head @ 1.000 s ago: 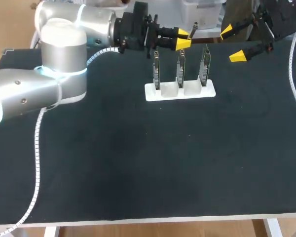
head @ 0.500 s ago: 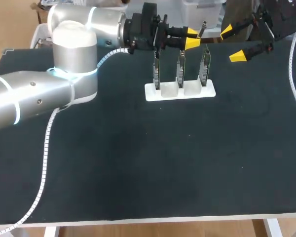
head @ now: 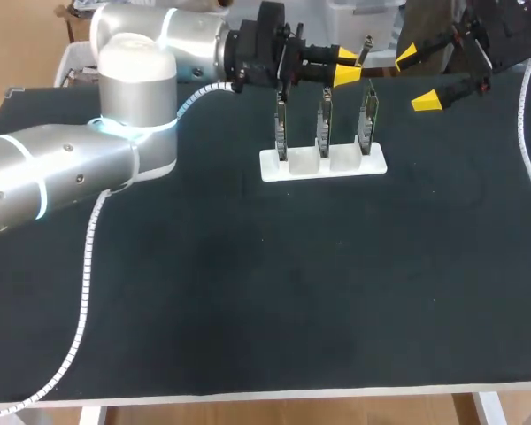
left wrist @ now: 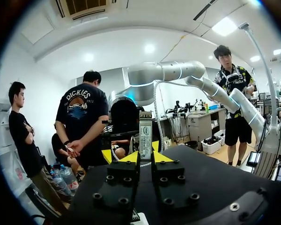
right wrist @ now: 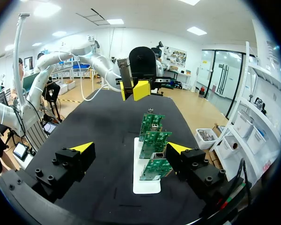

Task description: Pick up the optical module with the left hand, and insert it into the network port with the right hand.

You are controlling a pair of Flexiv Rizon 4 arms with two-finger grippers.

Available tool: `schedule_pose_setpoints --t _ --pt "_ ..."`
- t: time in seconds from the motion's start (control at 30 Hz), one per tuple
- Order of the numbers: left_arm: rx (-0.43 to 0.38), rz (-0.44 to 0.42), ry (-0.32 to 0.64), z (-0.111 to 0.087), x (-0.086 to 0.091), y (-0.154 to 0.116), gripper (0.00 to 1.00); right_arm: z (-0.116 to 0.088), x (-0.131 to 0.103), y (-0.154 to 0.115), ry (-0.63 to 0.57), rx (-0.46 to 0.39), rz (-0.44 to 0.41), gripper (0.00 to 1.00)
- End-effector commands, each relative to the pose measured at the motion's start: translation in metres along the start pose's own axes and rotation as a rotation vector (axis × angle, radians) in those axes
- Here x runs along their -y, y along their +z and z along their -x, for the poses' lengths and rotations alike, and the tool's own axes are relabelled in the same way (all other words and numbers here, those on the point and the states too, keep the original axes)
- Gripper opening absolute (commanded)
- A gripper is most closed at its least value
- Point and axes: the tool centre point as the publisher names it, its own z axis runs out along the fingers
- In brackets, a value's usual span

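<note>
The optical module [left wrist: 145, 133], a slim metal bar with a white label, stands up between the yellow tips of my left gripper [left wrist: 139, 157], which is shut on it. In the head view the left gripper [head: 345, 67] hovers above the back of the white stand [head: 323, 165], and the module [head: 364, 49] pokes out toward my right gripper [head: 417, 79]. The stand carries three upright green circuit boards [right wrist: 154, 140]; the middle one bears a metal port cage [right wrist: 157, 155]. My right gripper [right wrist: 130, 148] is open and empty, above the near end of the stand, facing the left gripper [right wrist: 136, 89].
The black table [head: 265, 292] stretches bare in front of the stand. A white cable [head: 81, 292] trails from my left arm over the left part of the table, and another white cable [head: 527, 133] hangs by the right edge.
My left arm has carried the module a little to the right, closer to the right gripper. The right arm has stayed where it was.
</note>
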Motion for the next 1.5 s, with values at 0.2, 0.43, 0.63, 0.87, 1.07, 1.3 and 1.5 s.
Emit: schedule_pose_setpoints --t 0.2,0.43,0.63,0.87,1.07,1.3,1.5 --pt "0.002 0.009 0.007 0.0 0.0 0.011 0.0 0.0 0.001 0.0 0.0 0.0 0.001 1.0" --pt "0.049 0.018 0.003 -0.004 0.002 0.026 0.0 0.0 0.001 0.0 0.0 0.0 0.001 1.0" --pt "0.044 0.014 0.007 0.0 -0.002 0.03 0.0 0.0 0.001 0.0 0.0 0.0 0.001 1.0" --pt "0.023 0.003 -0.005 0.005 -0.007 0.037 0.0 0.0 0.001 0.0 0.0 0.0 0.001 1.0" --pt "0.063 -0.022 0.011 0.007 -0.01 0.051 0.0 0.0 0.001 0.0 0.0 0.0 0.001 1.0" --pt "0.092 -0.043 0.013 0.004 -0.012 0.064 0.0 0.0 0.001 0.0 0.0 0.0 0.001 1.0" --pt "0.106 -0.05 0.014 0.002 -0.01 0.067 0.0 0.0 0.001 0.0 0.0 0.0 0.001 1.0"
